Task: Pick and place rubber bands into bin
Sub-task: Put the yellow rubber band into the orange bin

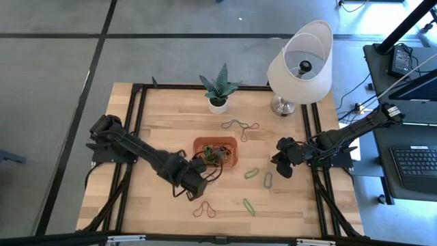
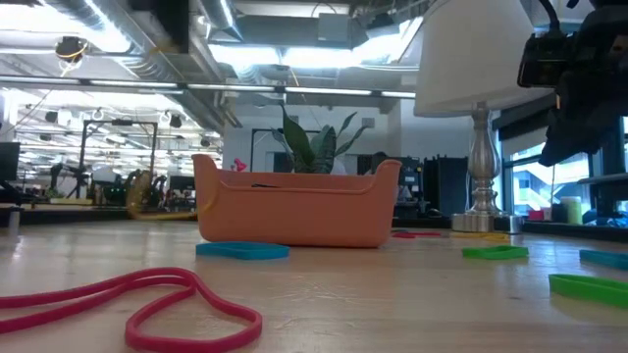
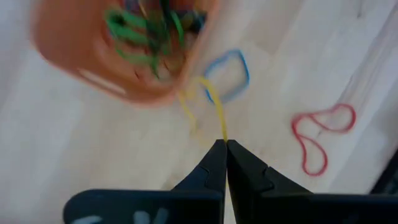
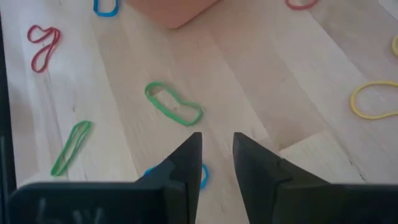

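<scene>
The orange-red bin (image 1: 231, 154) sits mid-table and holds several green and dark bands (image 3: 140, 34). My left gripper (image 1: 199, 171) is at the bin's near-left corner, shut on a yellow rubber band (image 3: 214, 106). Loose bands lie on the wood: a blue one (image 3: 229, 73), a red one (image 3: 318, 134), a green one (image 4: 173, 104) and another green one (image 4: 70, 147). My right gripper (image 4: 216, 142) hovers open right of the bin, above the table between the green band and a blue band (image 4: 200, 175) that its finger partly hides. My left gripper pinches the yellow band's end (image 3: 222, 134) between its two shut fingertips. The thin loop runs on from the tips toward the bin's rim (image 3: 168, 93). Whether its far part rests on the table, I cannot tell.
A white lamp (image 1: 300, 61) and a potted plant (image 1: 218, 89) stand at the table's far edge. More bands lie between them (image 1: 239, 126), near the right side (image 4: 373, 99) and by the near edge (image 1: 203, 210). Black frame rails (image 1: 136, 116) run along both sides.
</scene>
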